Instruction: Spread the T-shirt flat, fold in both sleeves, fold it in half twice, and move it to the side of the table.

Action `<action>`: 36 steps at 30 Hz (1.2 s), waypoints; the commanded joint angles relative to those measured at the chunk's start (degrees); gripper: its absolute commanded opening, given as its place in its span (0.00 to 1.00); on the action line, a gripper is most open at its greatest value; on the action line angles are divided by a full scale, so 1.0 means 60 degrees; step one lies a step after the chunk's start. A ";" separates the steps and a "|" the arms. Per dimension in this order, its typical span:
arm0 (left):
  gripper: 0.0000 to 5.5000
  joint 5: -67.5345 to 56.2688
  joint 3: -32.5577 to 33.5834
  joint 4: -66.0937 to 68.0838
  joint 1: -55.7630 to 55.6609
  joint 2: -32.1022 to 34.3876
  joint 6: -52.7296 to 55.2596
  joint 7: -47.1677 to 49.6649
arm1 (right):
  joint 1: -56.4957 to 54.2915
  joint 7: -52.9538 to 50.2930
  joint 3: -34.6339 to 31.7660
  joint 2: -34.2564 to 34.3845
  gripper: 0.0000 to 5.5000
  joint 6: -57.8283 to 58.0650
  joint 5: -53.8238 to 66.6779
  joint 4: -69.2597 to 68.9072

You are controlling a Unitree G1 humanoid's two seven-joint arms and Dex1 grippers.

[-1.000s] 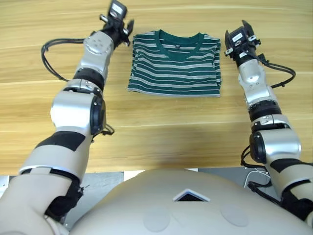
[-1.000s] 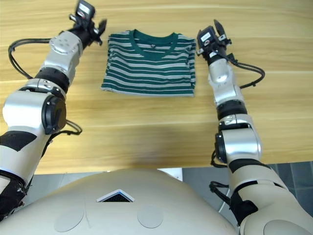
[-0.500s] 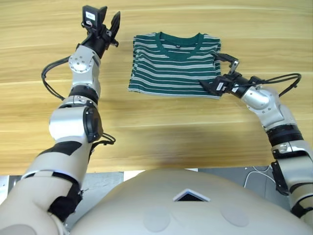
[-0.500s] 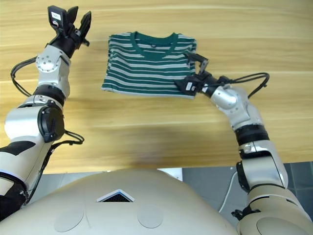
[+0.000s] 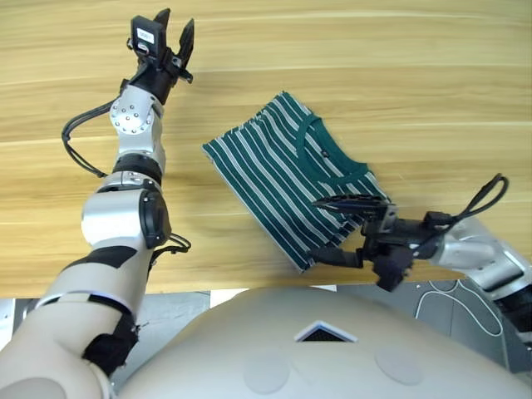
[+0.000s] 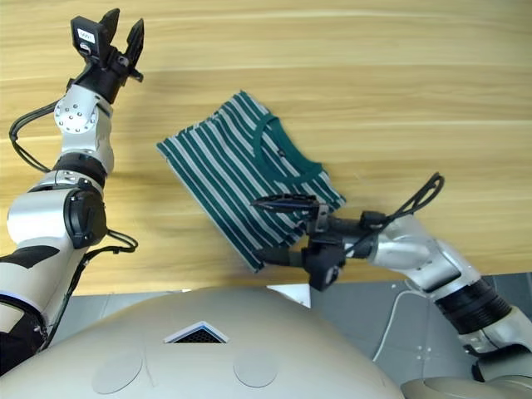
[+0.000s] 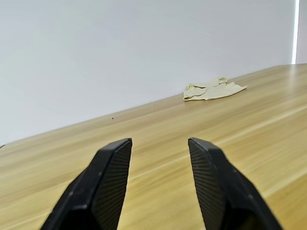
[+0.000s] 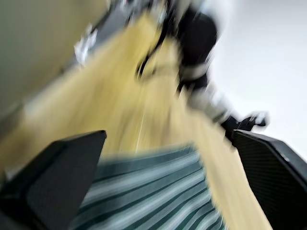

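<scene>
The folded green-and-white striped T-shirt [image 5: 278,179] lies turned on a diagonal on the wooden table [image 5: 416,91], its near corner close to the front edge. My right gripper [image 5: 334,229] is open at that near end: one finger lies over the shirt and the other sits at its near corner, so the striped cloth [image 8: 153,191] shows between the fingers. My left gripper [image 5: 173,27] is open at the far left of the table, well away from the shirt, with nothing between its fingers [image 7: 112,158].
A crumpled beige cloth [image 7: 213,89] lies far off on the table by the white wall. The table's front edge [image 5: 249,287] runs just below the shirt's near corner. Black cables [image 5: 83,141] loop beside both arms.
The shirt has slid toward the front and turned from square to diagonal. My right gripper swept down to the front edge with it. My left gripper shifted slightly left.
</scene>
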 commanded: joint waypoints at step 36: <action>0.40 0.0115 -0.0834 -0.0569 0.0885 -0.0683 -0.1137 0.0339 | -0.7897 -0.7626 -0.3254 1.0207 0.89 0.6362 -0.3306 1.5733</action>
